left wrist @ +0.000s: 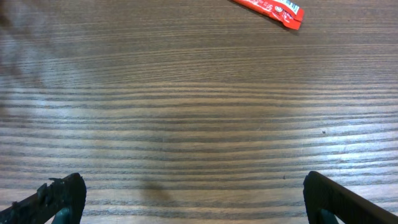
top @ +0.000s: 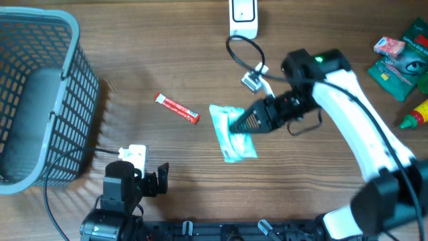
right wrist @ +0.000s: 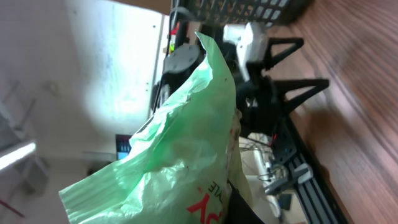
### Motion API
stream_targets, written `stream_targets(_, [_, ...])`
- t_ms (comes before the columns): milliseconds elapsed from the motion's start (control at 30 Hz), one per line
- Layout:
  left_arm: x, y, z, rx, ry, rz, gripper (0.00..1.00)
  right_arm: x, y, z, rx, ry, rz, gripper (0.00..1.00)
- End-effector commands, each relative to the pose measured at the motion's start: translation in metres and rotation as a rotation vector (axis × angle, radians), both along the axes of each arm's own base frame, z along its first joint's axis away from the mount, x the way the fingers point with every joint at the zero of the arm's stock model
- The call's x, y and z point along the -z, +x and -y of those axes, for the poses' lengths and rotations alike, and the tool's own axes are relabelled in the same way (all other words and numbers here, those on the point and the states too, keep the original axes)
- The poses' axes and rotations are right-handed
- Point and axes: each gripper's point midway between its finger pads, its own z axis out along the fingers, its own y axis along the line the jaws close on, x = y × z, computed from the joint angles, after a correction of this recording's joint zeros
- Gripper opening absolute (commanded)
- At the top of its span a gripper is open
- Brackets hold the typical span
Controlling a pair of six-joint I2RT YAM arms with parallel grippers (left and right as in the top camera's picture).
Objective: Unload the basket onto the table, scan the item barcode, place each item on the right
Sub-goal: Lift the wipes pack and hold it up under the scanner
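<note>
The packet [top: 237, 147] is pale mint green with red lettering, and the sachet [top: 177, 108] is red with a white barcode patch. The basket [top: 80, 100] is grey lattice; the surface [left wrist: 186, 124] shows brown, streaky wood grain

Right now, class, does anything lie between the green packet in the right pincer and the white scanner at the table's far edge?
No. Only the right arm's own black camera cable loops in the air above the table between the green packet, held by the right pincer, and the white scanner, with the arm's wrist camera beside it.
</note>
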Motion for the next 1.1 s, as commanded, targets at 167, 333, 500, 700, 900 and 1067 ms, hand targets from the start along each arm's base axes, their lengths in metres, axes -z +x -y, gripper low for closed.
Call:
stream_targets(167, [0.000, 0.000, -0.001, -0.003, 0.006, 0.003, 1.00, 0.016, 0.001, 0.008, -0.048, -0.053, 0.333, 0.04])
stream_targets(333, [0.000, 0.000, -0.001, -0.003, 0.006, 0.003, 1.00, 0.077, 0.083, 0.033, 0.108, -0.500, 0.571, 0.05])
stream_targets(500, [0.000, 0.000, -0.001, -0.003, 0.006, 0.003, 1.00, 0.067, 0.153, 0.029, 0.335, -0.538, 0.716, 0.05])
stream_targets(700, [0.000, 0.000, -0.001, -0.003, 0.006, 0.003, 1.00, 0.043, 0.223, 0.038, 0.570, -0.591, 0.940, 0.04])
stream_targets(900, [0.000, 0.000, -0.001, -0.003, 0.006, 0.003, 1.00, 0.043, 0.267, 0.049, 0.709, -0.659, 1.041, 0.04])
stream_targets(1067, [0.000, 0.000, -0.001, -0.003, 0.006, 0.003, 1.00, 0.057, 0.308, 0.048, 0.780, -0.674, 1.126, 0.04])
